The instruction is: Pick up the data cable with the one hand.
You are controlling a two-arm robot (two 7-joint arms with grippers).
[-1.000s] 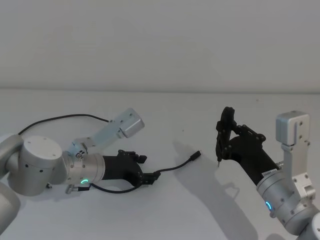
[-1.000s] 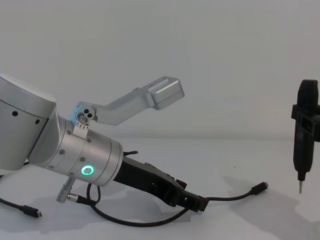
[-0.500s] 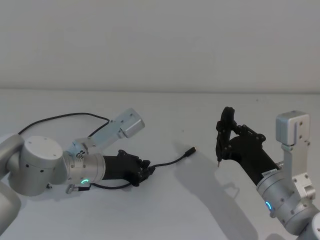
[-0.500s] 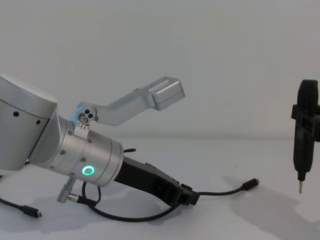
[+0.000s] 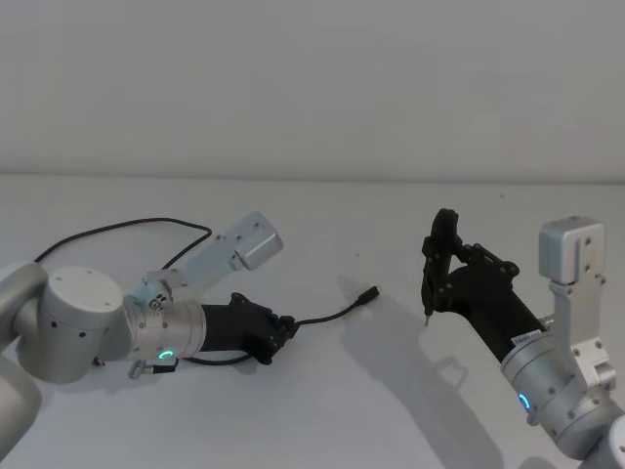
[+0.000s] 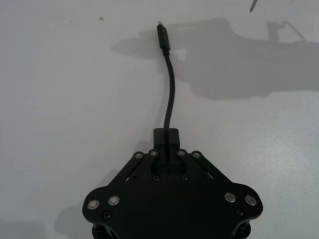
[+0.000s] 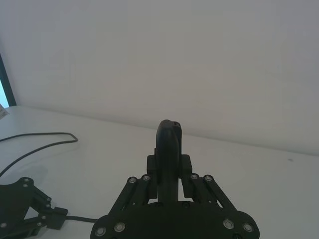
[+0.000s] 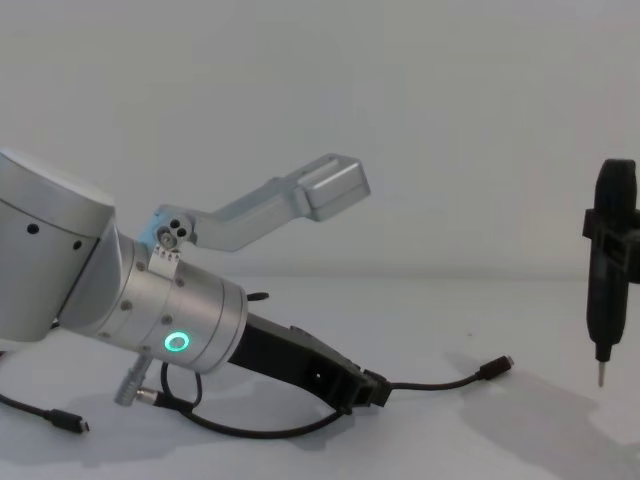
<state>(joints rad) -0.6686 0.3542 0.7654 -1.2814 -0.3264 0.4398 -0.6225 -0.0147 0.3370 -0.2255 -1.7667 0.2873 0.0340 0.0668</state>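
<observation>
- Head view: the left gripper (image 5: 281,330) lies low over the white table (image 5: 332,420). Its fingers are pinched narrow on the data cable (image 5: 327,315), which runs forward and rightward to its plug (image 5: 368,293). The right gripper (image 5: 437,283) is well apart on the right, clamped on an upright black pointed tool (image 5: 435,256). Another stretch of the same cable (image 5: 137,228) arcs behind the left arm, which hides both its ends.
- Left wrist view: the fingertips meet around the data cable, and the stretch inside the grip is hidden.
- Right wrist view: the fingers flank the tool on both sides. Its tip is out of sight.
- Chest view: a cable loop (image 8: 250,432) sags under the left arm, near a silver barrel connector (image 8: 135,393). The arm hides which strand joins which. A second plug (image 8: 65,422) lies at the lower left.
</observation>
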